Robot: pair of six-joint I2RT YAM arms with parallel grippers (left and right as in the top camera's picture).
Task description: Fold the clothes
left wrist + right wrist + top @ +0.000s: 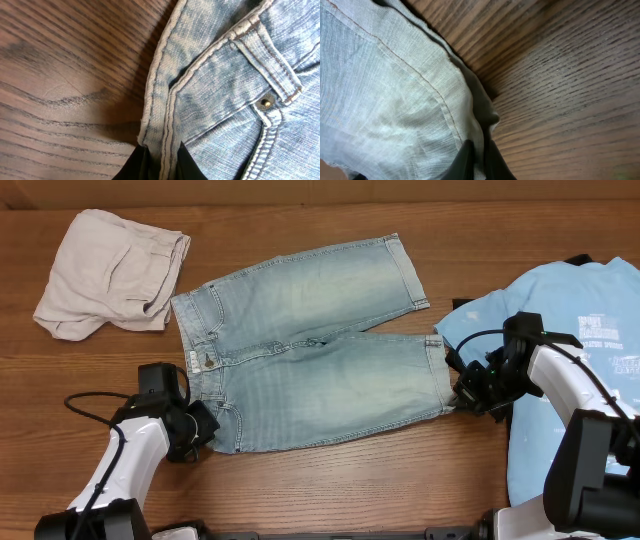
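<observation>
Nipped narrow, left gripper [161,162] on the waistband edge of the jeans [310,345], at the near corner, stitched seam caught between the fingers. Likewise closed tight, right gripper [479,161], pinching the hem of the near leg, bare table [300,495] just beside.

Spread flat mid-table, waistband toward the left arm, leg ends toward the right; near leg running straight across, far leg angled away.

Looks like mid-weight denim: heavier than a shirt, limp enough to drape, yet stiff along waistband, seams and hems. Rough-woven, so judged unlikely to slide out of a firm pinch; likely to sag in the middle if raised by two ends only. Best taken at doubled, stitched edges, as now: waistband corner and leg hem, never the single thin panel. Calls for raising both ends together and level, span kept taut, to carry the near leg over the far one without bunching at the crotch.

Elsewhere: beige trousers [110,275] folded at the far left, well apart; sky-blue T-shirt [560,350] at the right, just beside the leg hems, partly under the right arm. Some risk of dragging that shirt's edge along with the hem; none of it at the fingers in the wrist view.
</observation>
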